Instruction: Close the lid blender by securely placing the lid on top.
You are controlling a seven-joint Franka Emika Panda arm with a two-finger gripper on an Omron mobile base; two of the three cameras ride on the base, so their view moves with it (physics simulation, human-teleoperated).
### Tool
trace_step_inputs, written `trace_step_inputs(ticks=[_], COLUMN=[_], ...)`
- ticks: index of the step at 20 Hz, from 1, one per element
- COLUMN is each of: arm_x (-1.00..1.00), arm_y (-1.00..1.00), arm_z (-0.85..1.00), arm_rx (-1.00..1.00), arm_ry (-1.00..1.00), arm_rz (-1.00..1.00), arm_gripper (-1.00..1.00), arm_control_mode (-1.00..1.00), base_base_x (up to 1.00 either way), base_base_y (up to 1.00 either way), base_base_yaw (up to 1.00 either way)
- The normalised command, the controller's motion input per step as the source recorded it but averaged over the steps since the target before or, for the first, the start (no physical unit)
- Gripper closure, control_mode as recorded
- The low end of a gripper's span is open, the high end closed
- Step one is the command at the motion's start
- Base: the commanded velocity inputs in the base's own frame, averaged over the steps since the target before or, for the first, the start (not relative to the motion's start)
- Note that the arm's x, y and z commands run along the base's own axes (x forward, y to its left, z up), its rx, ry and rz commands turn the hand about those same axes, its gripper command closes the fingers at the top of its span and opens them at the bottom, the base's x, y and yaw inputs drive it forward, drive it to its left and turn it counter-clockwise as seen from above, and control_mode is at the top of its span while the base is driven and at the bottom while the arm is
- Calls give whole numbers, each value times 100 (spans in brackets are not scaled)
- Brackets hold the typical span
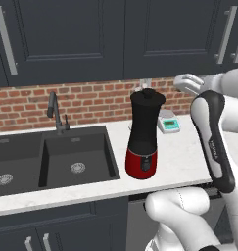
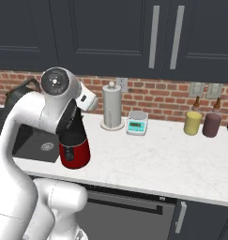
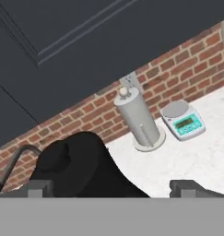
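The blender (image 1: 142, 137) stands on the white counter right of the sink, a black tapered jar on a glossy red base (image 2: 74, 152). The lid (image 1: 148, 96), a black disc with a small knob, sits on the jar's rim. In the hand view the lid's knob (image 3: 56, 159) and the jar's top lie low and left, just ahead of my gripper (image 3: 113, 188). The dark fingertips (image 3: 39, 186) stand wide apart with nothing between them, so the gripper is open. My white hand (image 1: 188, 83) hovers to the right of the lid and slightly above it, apart from it.
A dark sink (image 1: 76, 157) with a faucet (image 1: 56, 112) lies left of the blender. Behind it stand a paper towel holder (image 2: 111, 110) and a small white scale (image 2: 137, 123). Yellow (image 2: 193, 123) and maroon (image 2: 212, 124) bottles stand far right. Dark cabinets hang overhead.
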Motion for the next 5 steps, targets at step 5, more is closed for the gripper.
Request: trace_step_inputs(ticks=[5], arm_x=[0], arm_y=[-45], arm_z=[0], arm_rx=[25], arm_ry=[-2], arm_rz=[0], arm_gripper=[-100], arm_control_mode=[-100], base_base_x=[0], base_base_y=[0], base_base_yaw=[0])
